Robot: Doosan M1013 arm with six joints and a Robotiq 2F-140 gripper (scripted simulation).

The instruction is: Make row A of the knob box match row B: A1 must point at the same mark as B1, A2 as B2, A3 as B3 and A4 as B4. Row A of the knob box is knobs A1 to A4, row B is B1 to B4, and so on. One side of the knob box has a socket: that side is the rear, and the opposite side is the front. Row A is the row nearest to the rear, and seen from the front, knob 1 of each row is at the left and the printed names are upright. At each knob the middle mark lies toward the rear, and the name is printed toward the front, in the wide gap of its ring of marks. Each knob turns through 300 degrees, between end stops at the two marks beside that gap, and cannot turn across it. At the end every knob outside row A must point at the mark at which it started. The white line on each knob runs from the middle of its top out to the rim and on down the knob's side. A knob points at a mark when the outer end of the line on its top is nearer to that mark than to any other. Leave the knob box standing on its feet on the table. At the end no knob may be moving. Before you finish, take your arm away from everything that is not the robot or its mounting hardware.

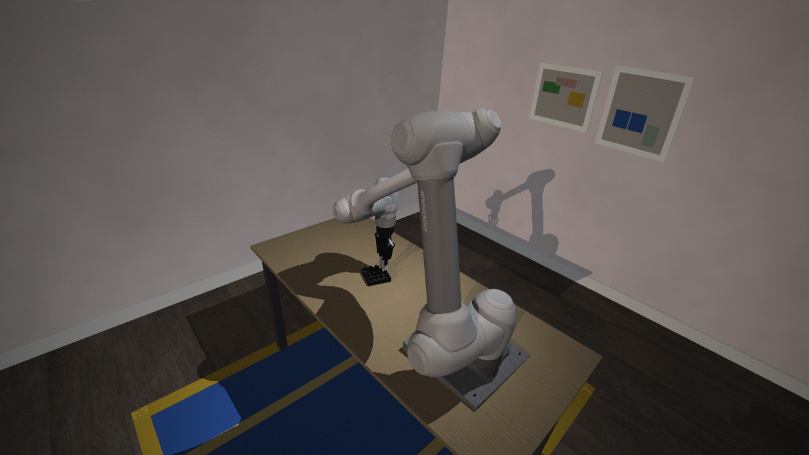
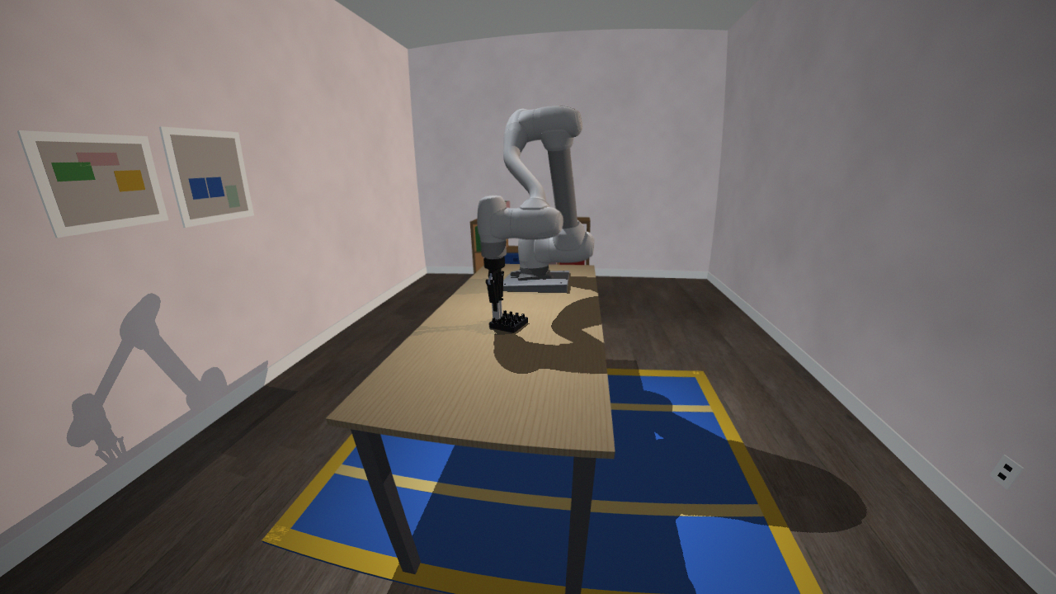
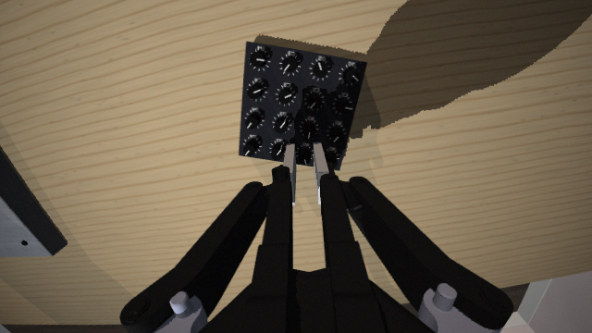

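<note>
The black knob box (image 1: 377,281) (image 2: 507,328) (image 3: 274,76) stands on the table. In the wrist view its printed names lie toward the top, so row A is the bottom row and knob 1 is at the right. My gripper (image 1: 383,268) (image 2: 497,318) (image 3: 304,155) points down over row A, its fingers a narrow gap apart, on either side of knob A2 (image 3: 304,154). No grip on it shows. A2's line and B2's (image 3: 309,129) both point roughly down in the wrist view. Knobs A4 (image 3: 252,145) and B4 (image 3: 253,121) point lower left. A1 is mostly hidden; A3 is partly hidden.
Neighbouring knobs A3 (image 3: 277,149) and A1 (image 3: 333,155) stand close outside the fingers. The arm's base plate (image 1: 474,395) (image 3: 28,231) is bolted to the table (image 1: 339,232) (image 2: 472,398). A shadow falls over part of the box.
</note>
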